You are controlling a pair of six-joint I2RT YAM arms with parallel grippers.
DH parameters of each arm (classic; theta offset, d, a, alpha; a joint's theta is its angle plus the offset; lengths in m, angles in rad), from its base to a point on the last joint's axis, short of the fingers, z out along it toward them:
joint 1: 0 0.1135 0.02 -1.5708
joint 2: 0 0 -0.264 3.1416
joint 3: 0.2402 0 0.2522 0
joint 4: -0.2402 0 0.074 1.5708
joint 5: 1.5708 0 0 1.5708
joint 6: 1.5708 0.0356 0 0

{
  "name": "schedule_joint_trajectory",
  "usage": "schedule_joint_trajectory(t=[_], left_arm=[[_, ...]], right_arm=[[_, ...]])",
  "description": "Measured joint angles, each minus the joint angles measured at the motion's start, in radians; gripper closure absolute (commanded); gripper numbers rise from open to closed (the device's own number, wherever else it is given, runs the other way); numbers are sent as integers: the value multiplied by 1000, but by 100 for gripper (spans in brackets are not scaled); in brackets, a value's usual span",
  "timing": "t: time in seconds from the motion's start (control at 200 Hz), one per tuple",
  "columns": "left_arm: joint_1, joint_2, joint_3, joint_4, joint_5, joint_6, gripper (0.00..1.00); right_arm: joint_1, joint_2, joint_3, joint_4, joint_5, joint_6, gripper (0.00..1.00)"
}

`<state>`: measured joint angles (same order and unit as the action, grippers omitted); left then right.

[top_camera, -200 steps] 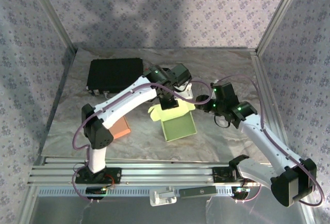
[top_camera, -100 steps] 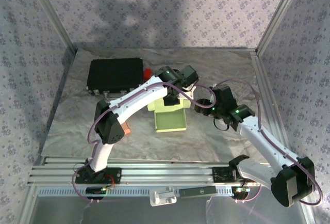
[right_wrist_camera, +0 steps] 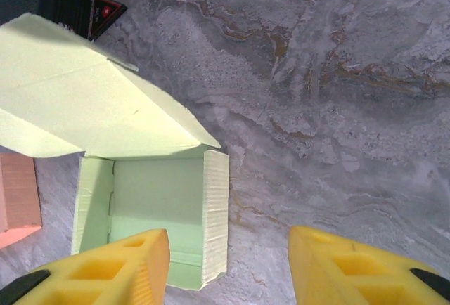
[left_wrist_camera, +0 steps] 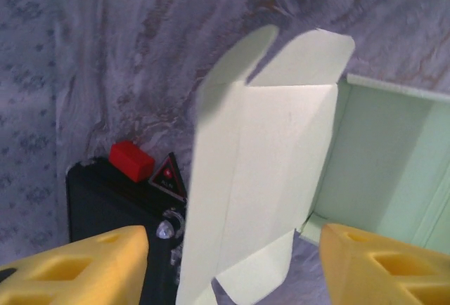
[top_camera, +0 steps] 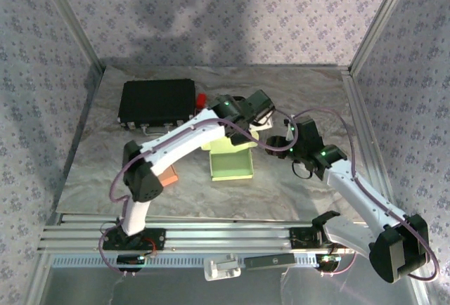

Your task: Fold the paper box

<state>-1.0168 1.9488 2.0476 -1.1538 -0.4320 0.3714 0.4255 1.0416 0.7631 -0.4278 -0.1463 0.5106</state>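
We see the paper box (top_camera: 232, 166) near the middle of the worktop (top_camera: 309, 94). It's pale green, w/ its tray (right_wrist_camera: 151, 213) open upward and its lid flap (left_wrist_camera: 260, 171) joined at the tray's far edge.

In the top view, tray + flap together run near-to-far, so the long axis points away from the arm bases. The tray end is closer to the bases. The flap end is toward the black case (top_camera: 156, 102) and the red block (left_wrist_camera: 131, 160) at the far left. The flap rises off the tray instead of lying flat; its exact tilt we cannot tell.

The left hand (left_wrist_camera: 232, 249) is over the far end of the box, above the flap. Its two yellow fingers (left_wrist_camera: 77, 266) stand wide apart, one on either side of the flap, w/ a gap on each side. So it's open and not pinching.

The right hand (right_wrist_camera: 226, 242) hangs just right of the box, beside the tray's right wall. Its fingers are spread w/ nothing clamped btw them, so it's open too; below it we see the tray's right wall and bare worktop.

A salmon box (top_camera: 169, 173) lies left of the tray, close by and partly under the left arm.
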Motion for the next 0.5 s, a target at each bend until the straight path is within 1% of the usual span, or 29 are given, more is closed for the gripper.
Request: schedule_joint_trajectory(t=[0.075, 0.14, 0.24, 0.29, 0.35, 0.43, 0.5], left_arm=[[35, -100, -78, 21, 40, -101, 33], [92, -222, -213, 69, 94, -198, 32], [216, -460, -529, 201, 208, -339, 28], [300, -583, -706, 275, 285, -401, 28], [406, -694, -882, 360, 388, -463, 28], [525, -758, -1021, 428, 510, -514, 28], [568, -748, -1055, 467, 584, -531, 29]], right_arm=[[0, 4, 1, 11, -7, -31, 49], [0, 21, 8, 13, -16, -58, 48], [0, 85, 42, 16, -32, -113, 50], [4, 125, 58, 22, -35, -143, 50], [10, 167, 72, 29, -34, -175, 50], [18, 214, 86, 35, -33, -220, 50], [22, 243, 99, 37, -33, -251, 50]])
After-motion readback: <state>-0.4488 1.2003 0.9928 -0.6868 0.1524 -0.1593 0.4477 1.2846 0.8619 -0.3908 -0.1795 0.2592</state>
